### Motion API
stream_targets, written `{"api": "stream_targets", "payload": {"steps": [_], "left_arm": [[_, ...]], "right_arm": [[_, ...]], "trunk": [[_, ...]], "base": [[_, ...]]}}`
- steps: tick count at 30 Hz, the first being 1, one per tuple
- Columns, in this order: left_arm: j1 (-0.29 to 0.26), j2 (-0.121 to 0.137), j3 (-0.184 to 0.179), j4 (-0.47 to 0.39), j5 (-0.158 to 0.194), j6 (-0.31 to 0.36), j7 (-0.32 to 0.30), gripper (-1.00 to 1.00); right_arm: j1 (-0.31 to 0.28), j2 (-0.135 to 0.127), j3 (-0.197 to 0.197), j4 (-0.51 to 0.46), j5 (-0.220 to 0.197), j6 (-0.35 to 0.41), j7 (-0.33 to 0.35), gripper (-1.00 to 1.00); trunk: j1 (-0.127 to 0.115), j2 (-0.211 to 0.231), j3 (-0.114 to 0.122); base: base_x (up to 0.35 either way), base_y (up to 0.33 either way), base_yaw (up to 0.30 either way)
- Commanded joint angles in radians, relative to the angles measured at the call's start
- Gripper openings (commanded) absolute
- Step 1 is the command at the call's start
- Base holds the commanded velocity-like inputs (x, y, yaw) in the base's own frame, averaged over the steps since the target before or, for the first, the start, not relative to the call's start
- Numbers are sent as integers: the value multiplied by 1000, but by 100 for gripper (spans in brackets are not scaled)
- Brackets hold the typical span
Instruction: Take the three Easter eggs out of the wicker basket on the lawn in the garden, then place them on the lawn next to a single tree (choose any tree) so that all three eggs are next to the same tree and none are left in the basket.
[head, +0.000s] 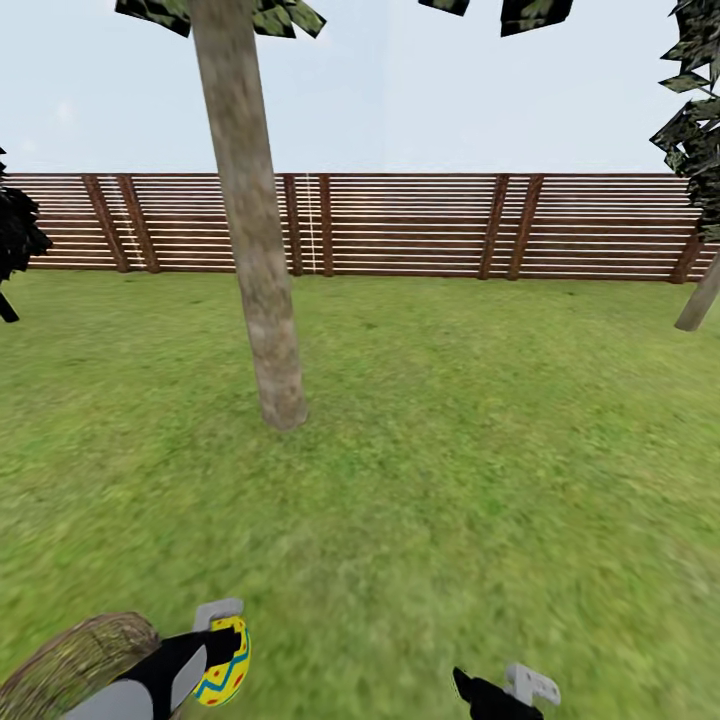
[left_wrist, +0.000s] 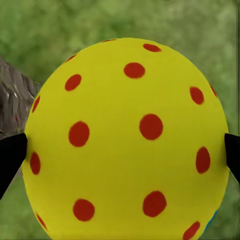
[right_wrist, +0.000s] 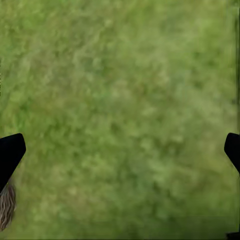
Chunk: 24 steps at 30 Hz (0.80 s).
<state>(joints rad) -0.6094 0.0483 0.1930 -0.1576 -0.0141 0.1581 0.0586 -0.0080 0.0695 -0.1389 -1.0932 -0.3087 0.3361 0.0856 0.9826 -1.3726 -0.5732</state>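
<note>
Now | left fingers (left_wrist: 10, 155) clamp egg (left_wrist: 127, 140) (spotted) | right fingers (right_wrist: 11, 152) wide, empty

One Easter egg (head: 226, 672) is in sight, yellow with red dots, held in the left tool (head: 228, 640), and one wicker basket (head: 75, 662) sits on the lawn (head: 480, 480) just beside it. Two tools can be counted, the left one and the right tool (head: 500, 690), each with two dark fingertips (right_wrist: 10, 155) in its wrist view. One pale straight tree trunk (head: 255, 250) stands on the grass ahead, a second leaning trunk (head: 700, 298) shows at the lawn's far right edge, one dark bush (head: 15, 235) at its far left edge, and one slatted wooden fence (head: 420, 225) runs across the back.
</note>
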Motion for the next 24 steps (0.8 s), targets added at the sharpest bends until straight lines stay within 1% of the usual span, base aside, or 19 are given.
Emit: {"api": "stream_targets", "payload": {"steps": [1,5,6,7,8,14,18,22,23,24], "left_arm": [[0,-1,7,-2,-1,5,1,-100],[1,-1,5,-2,-2,-1,0,-100],[1,0,5,-2,-2,-11,0,-100],[5,0,5,-1,0,-46,0,-100],[8,1,5,0,0,-54,0,-100],[15,1,5,3,-1,-64,0,-100],[19,0,4,23,-3,-98,0,-100],[19,-1,6,25,-3,-97,1,-100],[19,-4,7,26,-2,-95,2,-100],[19,-17,7,24,-2,-92,2,-100]], "right_arm": [[0,1,-4,0,-5,-13,6,100],[0,2,-3,1,-6,-33,6,100],[0,2,-3,1,-5,-34,6,100],[0,3,-2,1,-4,-34,5,100],[0,3,-2,1,-4,-34,5,100],[0,3,-2,3,-6,-35,3,100],[0,3,-1,3,-6,-37,3,100],[0,3,-1,3,-6,-40,3,100],[0,3,-2,3,-6,-40,3,100],[0,3,-2,4,-6,-40,3,100]], "trunk": [[0,0,-1],[0,0,-1],[0,0,-1],[0,0,-1],[0,0,-1],[0,0,-1],[0,0,-1],[0,0,-1],[0,0,-1],[0,0,-1]], "base": [[212,-164,0],[278,-89,0],[298,-96,0],[286,-194,0],[284,-207,0],[281,-219,0],[280,-223,0],[280,-223,0],[280,-224,0],[280,-225,0]]}}
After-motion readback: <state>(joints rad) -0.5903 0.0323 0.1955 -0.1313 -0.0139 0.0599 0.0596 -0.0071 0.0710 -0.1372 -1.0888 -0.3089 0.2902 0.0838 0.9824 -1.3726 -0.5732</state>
